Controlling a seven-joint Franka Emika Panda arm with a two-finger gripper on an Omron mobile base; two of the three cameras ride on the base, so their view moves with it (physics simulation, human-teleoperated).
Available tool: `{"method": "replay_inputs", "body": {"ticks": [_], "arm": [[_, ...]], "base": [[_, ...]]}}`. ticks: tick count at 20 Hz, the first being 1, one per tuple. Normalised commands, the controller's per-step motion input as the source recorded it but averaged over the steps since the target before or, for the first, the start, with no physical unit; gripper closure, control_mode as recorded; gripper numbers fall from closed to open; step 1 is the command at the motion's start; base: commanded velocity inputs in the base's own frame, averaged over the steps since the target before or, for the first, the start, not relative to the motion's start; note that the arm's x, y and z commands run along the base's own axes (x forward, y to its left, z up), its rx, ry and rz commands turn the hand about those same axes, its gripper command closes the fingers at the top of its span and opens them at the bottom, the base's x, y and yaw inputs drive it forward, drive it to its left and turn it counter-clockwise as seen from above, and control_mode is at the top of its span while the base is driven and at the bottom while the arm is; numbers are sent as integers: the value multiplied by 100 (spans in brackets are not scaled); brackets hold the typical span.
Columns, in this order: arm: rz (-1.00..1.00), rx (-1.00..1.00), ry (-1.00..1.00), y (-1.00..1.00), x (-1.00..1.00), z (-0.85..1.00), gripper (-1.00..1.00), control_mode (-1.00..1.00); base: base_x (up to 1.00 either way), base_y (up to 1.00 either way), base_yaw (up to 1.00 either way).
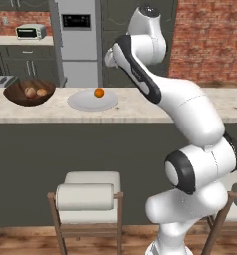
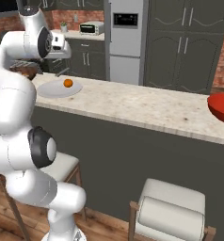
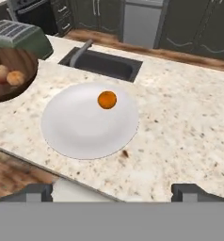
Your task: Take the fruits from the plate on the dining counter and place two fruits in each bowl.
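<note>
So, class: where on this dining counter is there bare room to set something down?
The long stretch between the plate and the red bowl is bare. Most of the plate is free beside the orange. It is tighter where the wooden bowl sits close to the plate.

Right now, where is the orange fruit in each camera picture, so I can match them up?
Left base view: orange fruit sits upper left of centre, on the plate.
Right base view: upper left, near the arm.
Hand view: just above centre.
Shared landmark: the plate, beside the wooden bowl.
</note>
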Motion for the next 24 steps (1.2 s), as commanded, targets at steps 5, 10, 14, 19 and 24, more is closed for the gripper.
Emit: {"method": "replay_inputs", "body": {"ticks": [5, 10, 14, 19, 24], "arm": [[-1, -16, 45, 54, 1, -76, -100, -100], [-3, -4, 13, 38, 45, -64, -100, -100], [0, 0, 9, 4, 69, -24, -100, -100], [0, 0, 4, -2, 35, -47, -100, -100], [-2, 2, -1, -4, 16, -38, -100, -100]], "base": [[0, 0, 0], [0, 0, 0], [0, 0, 0], [0, 0, 0], [0, 0, 0]]}}
